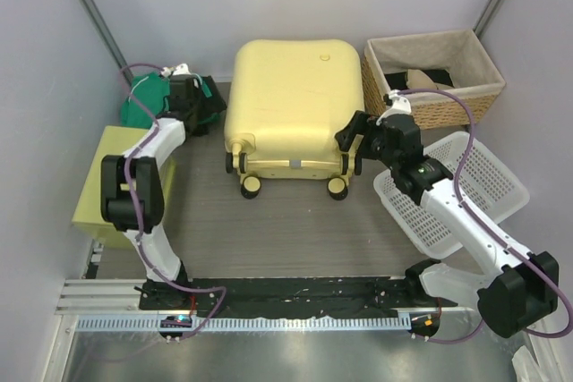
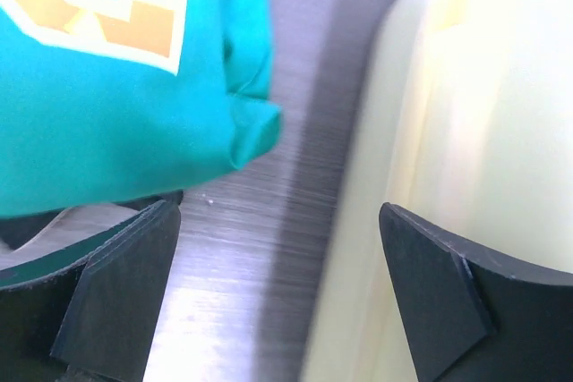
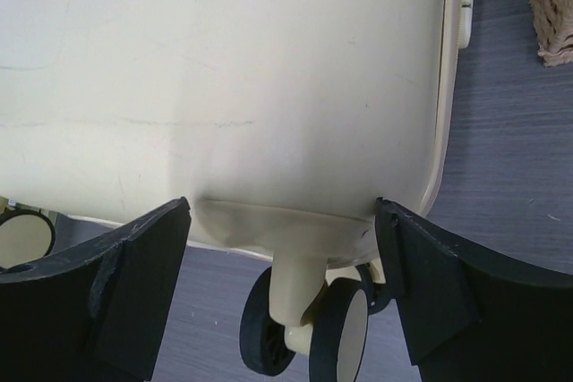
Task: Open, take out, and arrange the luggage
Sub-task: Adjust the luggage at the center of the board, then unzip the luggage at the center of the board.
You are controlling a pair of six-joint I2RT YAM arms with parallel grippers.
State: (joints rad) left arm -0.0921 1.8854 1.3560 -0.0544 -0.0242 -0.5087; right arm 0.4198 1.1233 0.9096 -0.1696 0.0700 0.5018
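Luggage lies flat & shut mid tabletop, wheels toward the near edge. Wicker basket is near its far-right corner, teal cloth to its left. Left tool sits low btwn cloth and the luggage's left side, jaws wide apart, nothing in them; wrist view shows bare tabletop and the luggage's side btwn. Right tool is at the near-right corner, jaws also apart, either side of the wheel post, not touching it as far as I can tell. Handling, my guess: shell is hard, stiff and smooth, so slippery, and far too wide to pinch across. Weight unknown, bulky either way; lying flat it may skate if shoved. Best holds are prob the side seam/lip where the halves meet, a zip pull if there is one (can't make one out), or a wheel post for steadying. One tool braces, the other lifts at the seam.
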